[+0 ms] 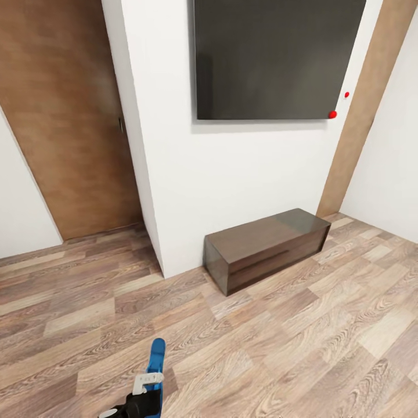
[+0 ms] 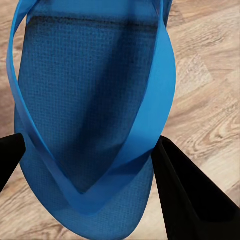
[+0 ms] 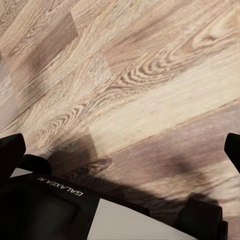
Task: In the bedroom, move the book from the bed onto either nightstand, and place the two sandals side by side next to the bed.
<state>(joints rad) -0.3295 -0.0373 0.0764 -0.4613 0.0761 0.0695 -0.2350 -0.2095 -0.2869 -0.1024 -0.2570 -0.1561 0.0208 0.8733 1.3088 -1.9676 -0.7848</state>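
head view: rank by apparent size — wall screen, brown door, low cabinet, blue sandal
1. brown door, cut off by the frame edge
2. dark wall screen, close to the door, also cut off
3. low dark cabinet
4. blue sandal, partly hidden by the left gripper

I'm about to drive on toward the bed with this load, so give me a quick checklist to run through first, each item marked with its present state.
1. Blue sandal sits between the left gripper fingers: ok.
2. Sandal is off the wood floor, carried in the air in the head view: ok.
3. Firmness of the grip: cannot tell.
4. Right gripper carries nothing, fingers spread over bare floor: ok.
5. Bed in sight as a target: not ok; ahead stand the dark low cabinet, white wall and brown door.
6. Second sandal located: not ok.
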